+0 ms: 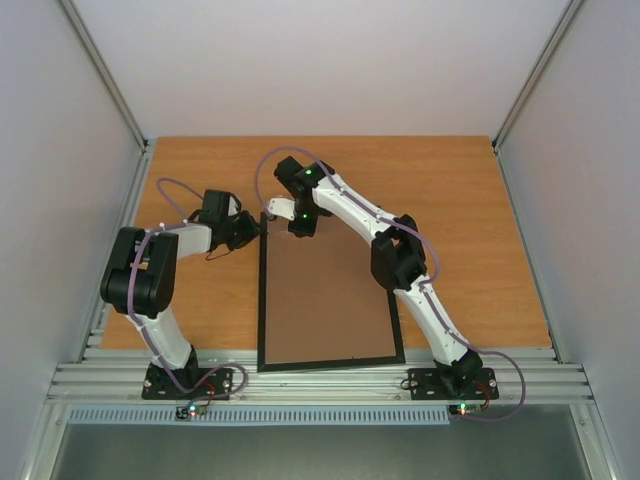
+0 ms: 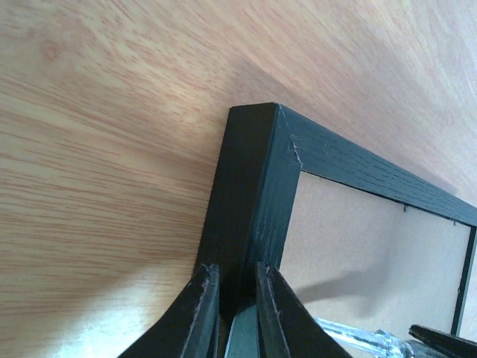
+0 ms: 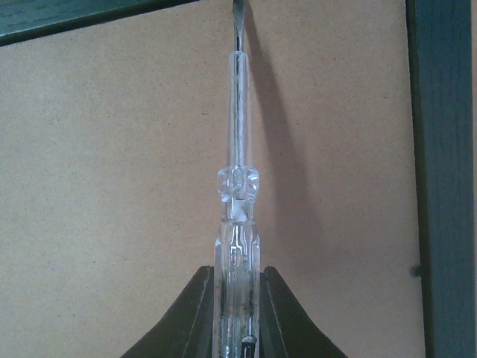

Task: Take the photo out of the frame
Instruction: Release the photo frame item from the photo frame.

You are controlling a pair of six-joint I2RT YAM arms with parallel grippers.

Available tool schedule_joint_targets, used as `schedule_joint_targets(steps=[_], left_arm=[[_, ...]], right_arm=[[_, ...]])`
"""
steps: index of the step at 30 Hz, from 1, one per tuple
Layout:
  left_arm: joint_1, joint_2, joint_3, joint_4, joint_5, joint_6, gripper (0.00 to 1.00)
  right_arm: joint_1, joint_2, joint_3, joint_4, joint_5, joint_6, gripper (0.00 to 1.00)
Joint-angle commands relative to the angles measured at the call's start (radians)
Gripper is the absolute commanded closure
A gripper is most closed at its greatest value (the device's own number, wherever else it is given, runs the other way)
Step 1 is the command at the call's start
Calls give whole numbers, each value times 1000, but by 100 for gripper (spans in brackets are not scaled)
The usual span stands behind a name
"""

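The black frame [image 1: 262,300] lies face down on the table, its brown backing board [image 1: 325,300] facing up. The photo is hidden under the board. My left gripper [image 1: 258,228] is at the frame's far left corner; in the left wrist view its jaws [image 2: 237,272] are shut on the black rail [image 2: 253,171]. My right gripper [image 1: 300,225] is over the far end of the board, shut on a clear-handled screwdriver [image 3: 237,224]. The screwdriver's metal tip [image 3: 238,15] reaches the inner edge of the left rail.
The wooden table [image 1: 450,200] is enclosed by white walls with aluminium rails along the near edge [image 1: 320,380]. The frame's near end sits at the table's front edge, between the two arm bases.
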Motion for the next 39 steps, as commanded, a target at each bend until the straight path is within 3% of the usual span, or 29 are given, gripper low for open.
schedule_joint_targets(steps=[1,20,33,39], left_arm=[[-44,48,-18,46,45,-16,85],[-103,44,-92,141,85,-61,86],[-141,-12,-162,178,77,-94,86],[-104,-95,-198,140,-3,-100,85]], right_arm=[[85,-41,65,255,-120,38,99],[161,-54,128,484,-84,77,99],[190,-80,141,477,-133,66,99],[177,-219,-102,545,-83,65,99]])
